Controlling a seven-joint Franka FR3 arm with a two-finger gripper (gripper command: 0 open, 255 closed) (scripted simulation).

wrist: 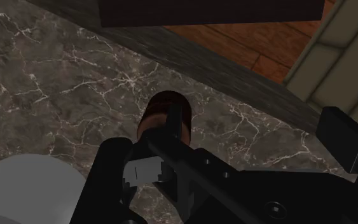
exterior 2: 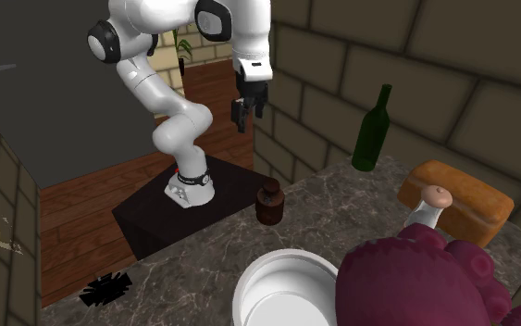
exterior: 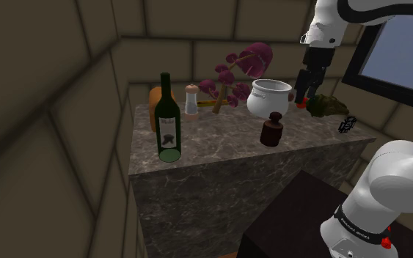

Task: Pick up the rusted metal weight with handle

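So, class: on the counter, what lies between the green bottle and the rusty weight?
Nothing: the stretch between the green bottle and the rusty weight is bare marble counter, as the shoulder view and the second exterior view both show.

Black two-finger gripper hangs over the grey marble counter; below it, right there on the counter, stands the rusty brown cylindrical weight with handle; the white round pot sits near the weight, beside the gripper; the green glass wine bottle stands well beyond both.
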